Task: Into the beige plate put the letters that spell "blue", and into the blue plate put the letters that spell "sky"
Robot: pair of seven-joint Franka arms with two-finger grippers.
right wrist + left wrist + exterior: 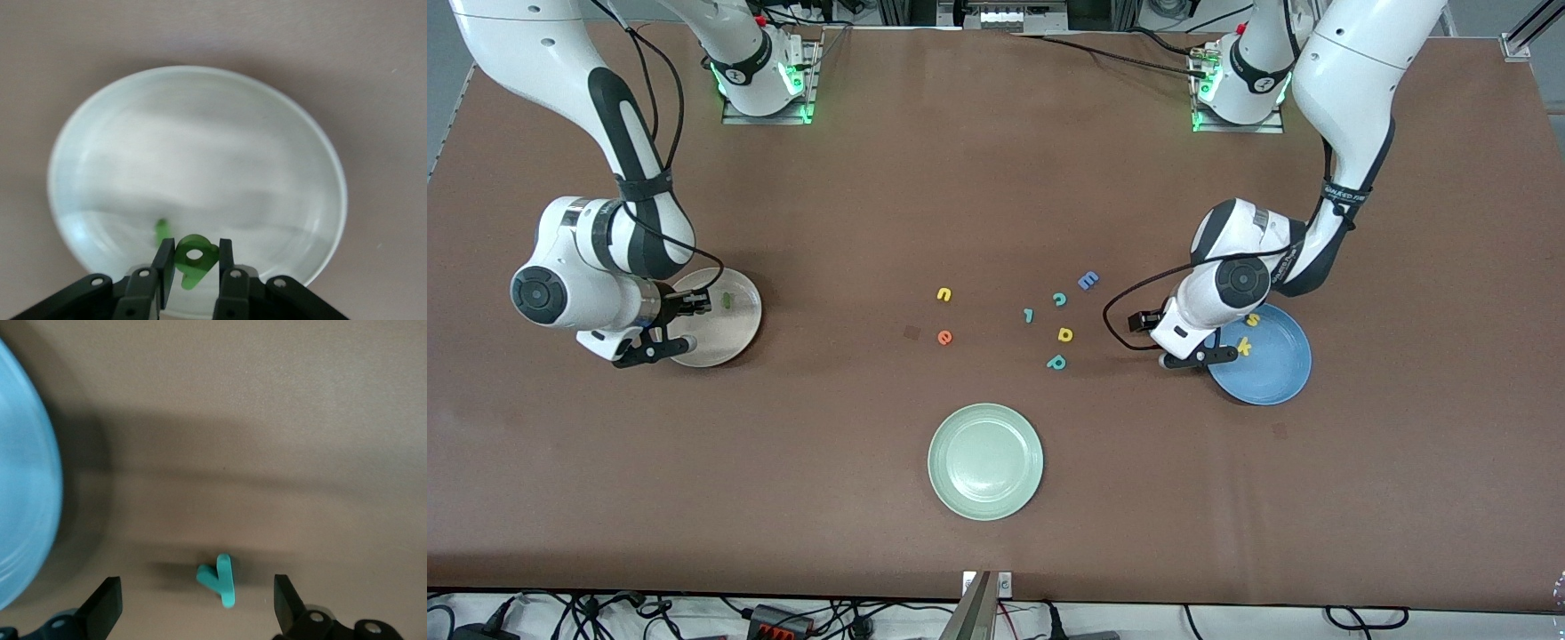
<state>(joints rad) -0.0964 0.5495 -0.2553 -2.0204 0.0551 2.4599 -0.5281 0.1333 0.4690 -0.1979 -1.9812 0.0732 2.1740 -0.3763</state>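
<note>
My right gripper (689, 322) (194, 260) hangs over the beige plate (738, 342) (320, 173), shut on the dark green b (200, 250). The green l (727, 300) (161, 230) lies in that plate. My left gripper (1214, 347) (197, 587) is open, low beside the blue plate (1276, 373) (20, 507). The teal y (221, 579) lies on the table between its fingers, untouched, and the arm hides it in the front view. Yellow s (1252, 320) and yellow k (1245, 347) lie in the blue plate. Yellow u (943, 294) and orange e (944, 337) lie mid-table.
Between the u and e and the blue plate lie a teal l (1029, 315), teal c (1060, 299), blue m (1088, 281), yellow a (1064, 334) and teal p (1056, 362). A pale green plate (985, 418) sits nearer the front camera.
</note>
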